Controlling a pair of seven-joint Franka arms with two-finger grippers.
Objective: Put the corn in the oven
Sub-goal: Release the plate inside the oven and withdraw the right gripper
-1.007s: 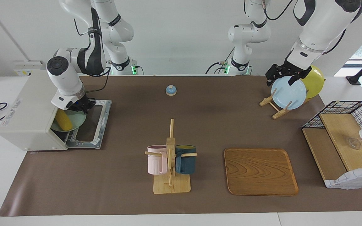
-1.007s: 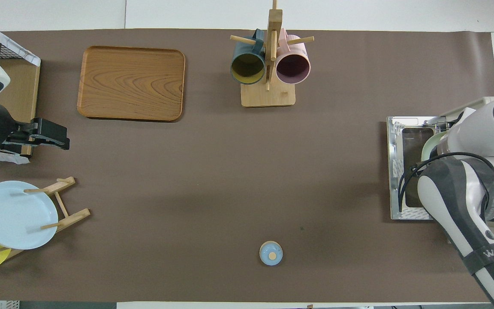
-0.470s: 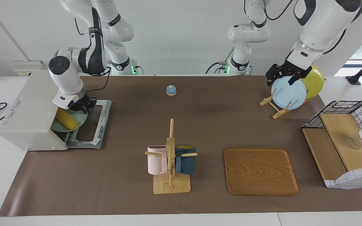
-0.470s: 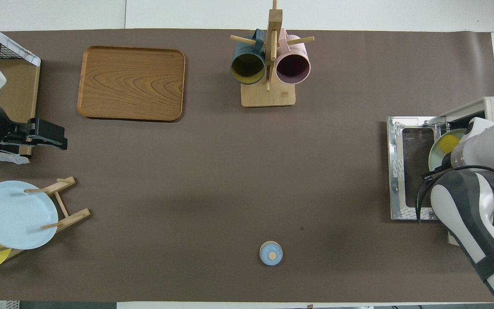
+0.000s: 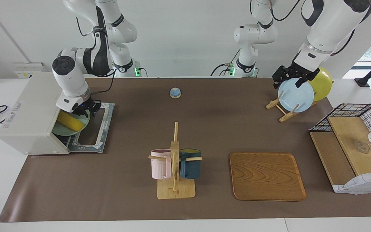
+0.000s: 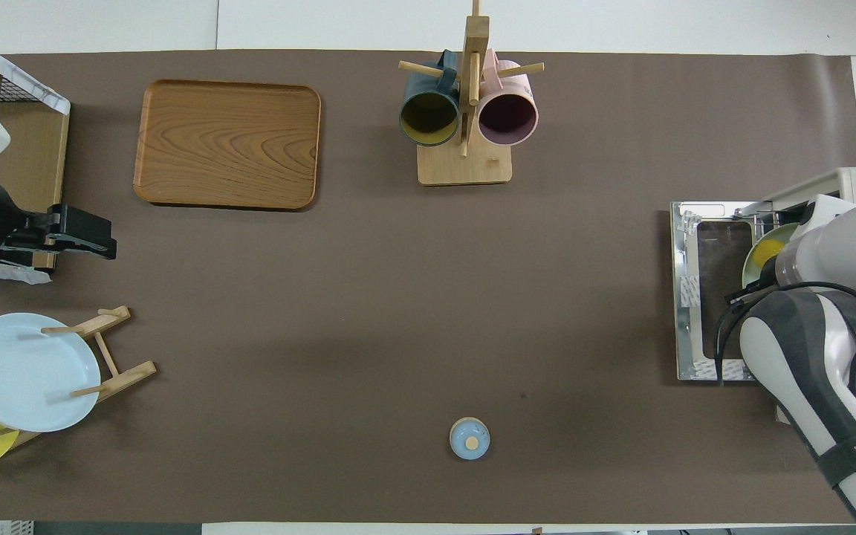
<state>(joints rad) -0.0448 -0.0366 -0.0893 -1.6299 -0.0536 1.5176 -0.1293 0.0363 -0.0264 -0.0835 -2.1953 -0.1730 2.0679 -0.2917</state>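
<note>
The off-white oven (image 5: 27,116) stands at the right arm's end of the table, its glass door (image 5: 92,129) folded down flat. The yellow corn (image 5: 68,121) lies on a pale green plate (image 5: 81,121) that sits on the rack in the oven's mouth, partly sticking out. My right gripper (image 5: 87,109) is at the plate's rim on the side nearer to the robots. In the overhead view only a tip of the corn (image 6: 766,249) and the plate's edge (image 6: 749,269) show beside the right wrist. My left gripper (image 5: 287,83) is open and waits over the plate rack.
A mug rack (image 5: 175,161) with a pink and a dark blue mug stands mid-table, a wooden tray (image 5: 266,175) beside it. A small blue bell (image 5: 175,92) sits near the robots. A blue plate (image 5: 295,95) and a yellow plate (image 5: 322,83) stand in the rack. A wire-and-wood shelf (image 5: 349,141) stands at the left arm's end.
My right wrist has risen and drawn slightly toward the robots at the oven's mouth. The corn on the green plate has turned a little. The left arm has not moved.
</note>
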